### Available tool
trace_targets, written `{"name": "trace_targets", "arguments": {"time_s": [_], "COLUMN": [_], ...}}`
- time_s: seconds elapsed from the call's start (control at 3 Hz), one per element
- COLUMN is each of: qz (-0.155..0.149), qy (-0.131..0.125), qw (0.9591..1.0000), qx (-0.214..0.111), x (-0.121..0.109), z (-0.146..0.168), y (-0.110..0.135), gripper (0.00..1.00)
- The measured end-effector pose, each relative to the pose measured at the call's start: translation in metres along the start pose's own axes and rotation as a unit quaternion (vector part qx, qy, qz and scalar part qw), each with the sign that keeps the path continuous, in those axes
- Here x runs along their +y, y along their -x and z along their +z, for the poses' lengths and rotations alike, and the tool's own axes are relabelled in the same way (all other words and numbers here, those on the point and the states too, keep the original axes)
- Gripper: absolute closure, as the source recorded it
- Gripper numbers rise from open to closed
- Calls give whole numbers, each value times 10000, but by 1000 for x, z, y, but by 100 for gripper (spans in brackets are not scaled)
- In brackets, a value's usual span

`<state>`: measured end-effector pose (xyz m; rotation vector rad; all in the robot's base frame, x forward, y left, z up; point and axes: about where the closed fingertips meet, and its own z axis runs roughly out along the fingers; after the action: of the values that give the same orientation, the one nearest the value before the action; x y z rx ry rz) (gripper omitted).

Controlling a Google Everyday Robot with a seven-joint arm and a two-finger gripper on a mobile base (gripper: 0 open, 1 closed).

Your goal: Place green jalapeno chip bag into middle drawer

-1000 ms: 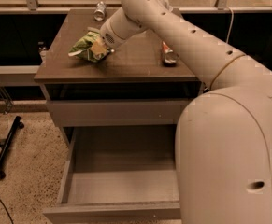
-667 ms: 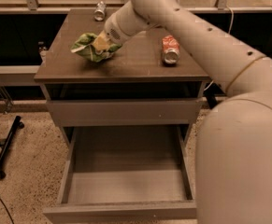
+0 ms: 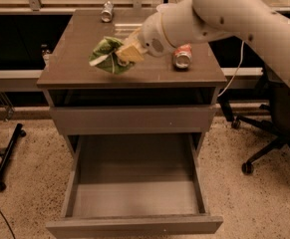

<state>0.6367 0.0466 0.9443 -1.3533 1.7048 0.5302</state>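
The green jalapeno chip bag is a crumpled light-green bag with a white edge, held just above the left front of the cabinet top. My gripper is shut on its right side, at the end of the white arm that reaches in from the upper right. The middle drawer is pulled fully open below, with a bare flat floor and tall side walls. The bag is above the cabinet top, behind the open drawer.
A red soda can lies on the cabinet top to the right of my gripper. A silver can lies at the back. The shallow top drawer front is closed. An office chair stands at the right. A black stand base lies at the left.
The arm has shifted and the bag has come up off the cabinet top and moved slightly toward the front edge. The arm has moved so it no longer covers the drawer's right side.
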Motion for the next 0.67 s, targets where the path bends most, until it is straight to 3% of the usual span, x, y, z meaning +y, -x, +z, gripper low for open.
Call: {"name": "trace_targets", "arguments": {"time_s": [0.33, 0.67], "qz": [-182, -228], "qy": [428, 825], "qw": [9981, 9933], "qx": [-394, -779], "x": [72, 144], "z": [-24, -35], "y": [-2, -16], "gripper": [100, 100]}}
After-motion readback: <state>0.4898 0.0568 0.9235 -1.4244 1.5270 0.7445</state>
